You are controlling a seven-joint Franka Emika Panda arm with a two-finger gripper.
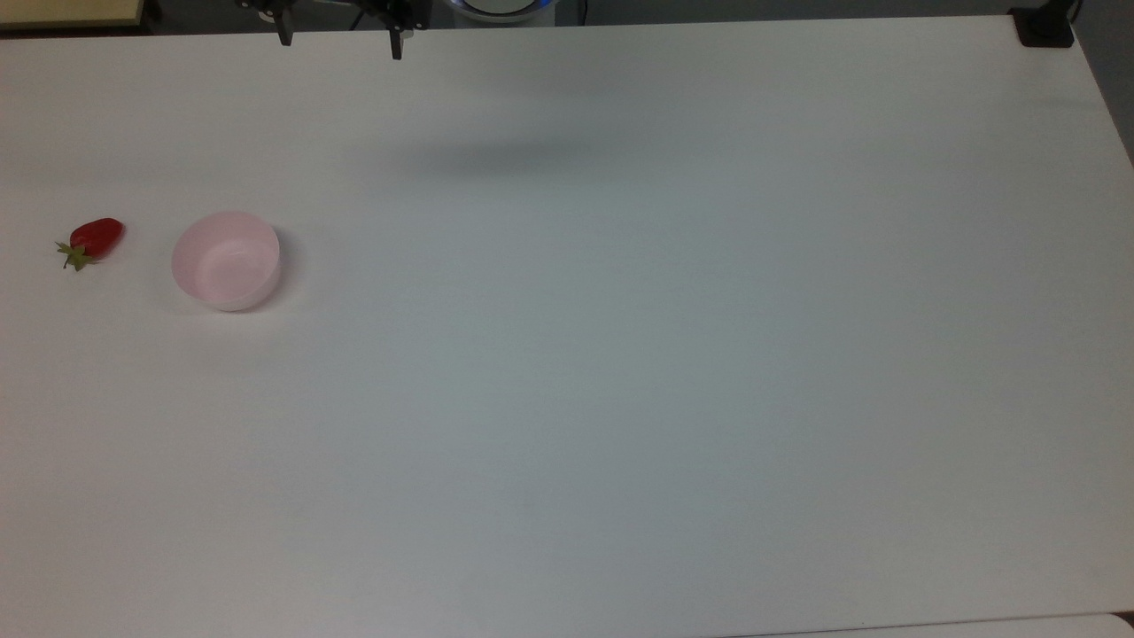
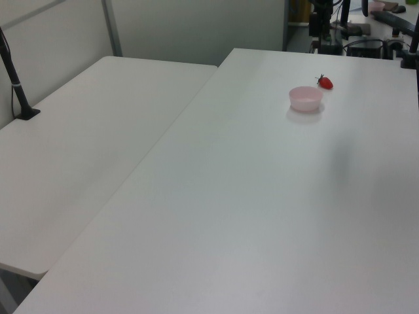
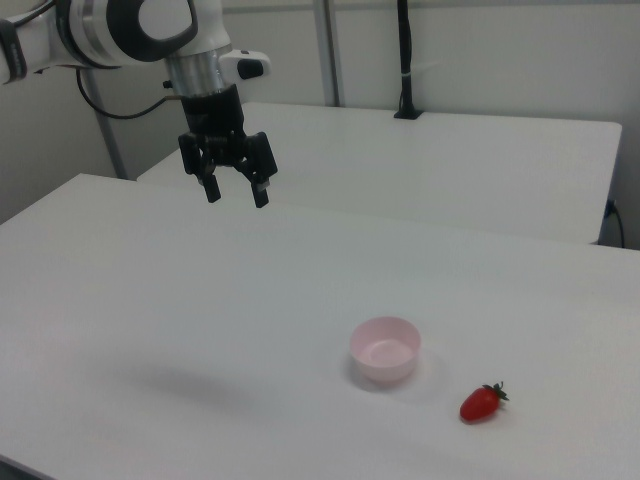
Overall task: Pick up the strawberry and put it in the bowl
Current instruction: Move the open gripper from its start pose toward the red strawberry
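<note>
The jaws are spread wide and nothing is held between them; the gripper (image 3: 236, 193) is carried high above the worktop (image 3: 200, 330), pointed straight down, well apart from both task objects; this posture is judged to be a ready stance ahead of the approach, since the grasp is not yet begun. In the top view the gripper (image 1: 339, 42) is seen at the upper edge, its two dark fingers (image 1: 395, 44) set apart.

The bowl (image 3: 385, 350) is placed upright on the worktop, its opening upward and its interior bare, so that a drop from above is permitted; it is pale pink, round and low-walled.

The strawberry (image 3: 481, 403) is laid on its side just beside the bowl, not touching it, at the right view's right; in the top view the strawberry (image 1: 94, 239) is located at the bowl's (image 1: 227, 260) left. It is small, glossy red and elongated, with a green leafy cap at one end; it is much smaller than the bowl.
</note>
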